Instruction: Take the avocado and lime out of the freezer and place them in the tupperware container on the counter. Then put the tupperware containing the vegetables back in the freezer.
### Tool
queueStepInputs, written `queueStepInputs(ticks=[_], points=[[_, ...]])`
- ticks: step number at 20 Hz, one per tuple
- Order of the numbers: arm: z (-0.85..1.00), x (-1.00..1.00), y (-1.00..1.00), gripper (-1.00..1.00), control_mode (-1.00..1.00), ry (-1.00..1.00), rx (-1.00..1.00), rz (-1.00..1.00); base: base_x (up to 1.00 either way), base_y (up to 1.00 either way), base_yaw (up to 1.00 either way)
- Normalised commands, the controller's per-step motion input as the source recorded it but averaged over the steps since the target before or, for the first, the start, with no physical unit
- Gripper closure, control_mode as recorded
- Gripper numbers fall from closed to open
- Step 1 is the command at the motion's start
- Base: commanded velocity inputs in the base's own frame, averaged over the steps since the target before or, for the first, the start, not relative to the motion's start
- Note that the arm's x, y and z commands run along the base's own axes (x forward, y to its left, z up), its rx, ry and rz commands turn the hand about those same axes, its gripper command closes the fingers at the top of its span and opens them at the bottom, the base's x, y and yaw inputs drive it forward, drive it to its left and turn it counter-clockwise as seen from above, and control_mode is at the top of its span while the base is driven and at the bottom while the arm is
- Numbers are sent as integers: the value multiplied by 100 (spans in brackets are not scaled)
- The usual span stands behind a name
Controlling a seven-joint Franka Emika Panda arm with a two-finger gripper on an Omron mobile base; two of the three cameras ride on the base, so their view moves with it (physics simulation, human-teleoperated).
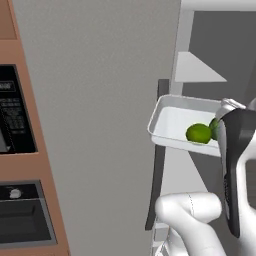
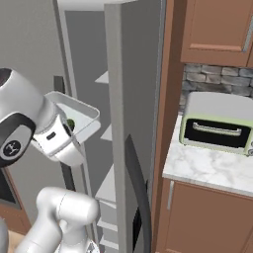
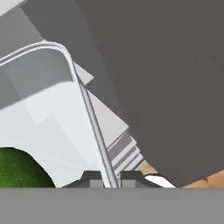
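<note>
Both fruits in tupperware container (image 1: 172,120), lime (image 1: 198,133) at near edge, avocado (image 1: 214,128) beside. My jaws clamped on tray rim, carrying toward open freezer (image 2: 133,74). Risk I see: thin-rim grip, tilt spills fruit, corner clips door.

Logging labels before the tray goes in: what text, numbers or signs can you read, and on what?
Nothing can be read.
Oven control panel: pale marks on its buttons, too blurred to read.
Round emblem on the arm's dark joint cap: a symbol, no letters legible.
Toaster oven, tray, freezer door: no lettering visible.
</note>
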Motion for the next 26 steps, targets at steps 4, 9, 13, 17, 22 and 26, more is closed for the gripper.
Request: queueStepInputs(ticks=[4, 9, 13, 17, 22, 26], points=[[7, 1, 3, 100, -100, -1, 0, -45, 0, 0, 0], [0, -2, 8, 100, -100, 0, 2, -52, 0, 0, 0], [0, -44, -10, 100, -100, 0, 11, -34, 0, 0, 0], [0, -78, -30, 100, -100, 0, 19, -10, 0, 0, 0], [2, -81, -5, 100, -100, -5, 17, 0, 0, 0, 0], [12, -7, 7, 100, -100, -11, 11, -4, 0, 0, 0]])
